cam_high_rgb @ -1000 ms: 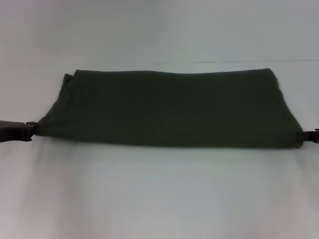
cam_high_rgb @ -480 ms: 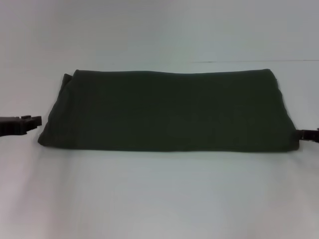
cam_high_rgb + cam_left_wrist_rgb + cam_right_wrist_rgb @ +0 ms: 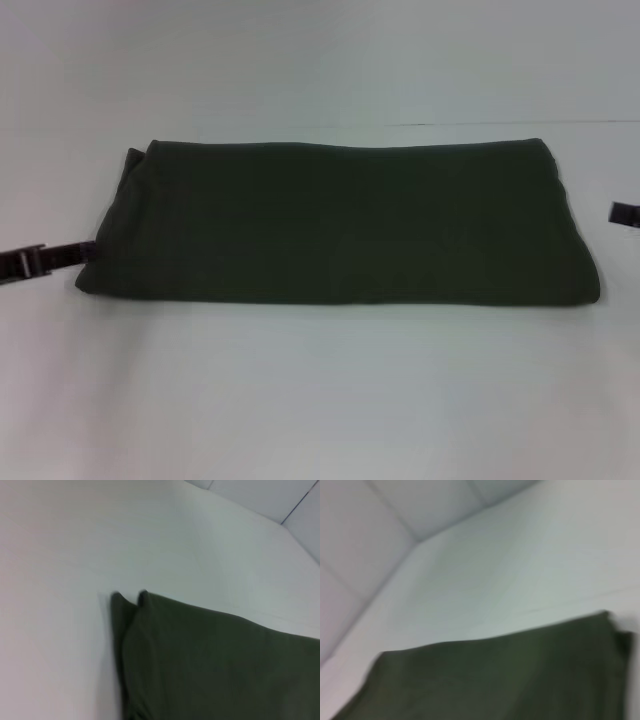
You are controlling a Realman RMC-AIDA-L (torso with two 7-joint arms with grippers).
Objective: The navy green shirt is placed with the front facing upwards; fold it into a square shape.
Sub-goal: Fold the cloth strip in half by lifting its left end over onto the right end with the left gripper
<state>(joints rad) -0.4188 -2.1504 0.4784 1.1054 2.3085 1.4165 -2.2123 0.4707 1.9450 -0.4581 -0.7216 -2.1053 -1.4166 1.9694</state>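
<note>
Lying folded, navy green shirt [image 3: 340, 222], long axis left-right.

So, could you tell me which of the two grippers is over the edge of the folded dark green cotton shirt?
The left gripper: its tip hovers over the edge of the folded dark green cotton shirt, while the right gripper stands apart.

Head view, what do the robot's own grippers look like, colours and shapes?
Only the tips show. The left gripper is a slim, dark brown-black bar with a blocky clamp-like section, reaching in beside the navy green shirt. The right gripper shows only as a small dark rectangular stub. No cables or markings are visible.
</note>
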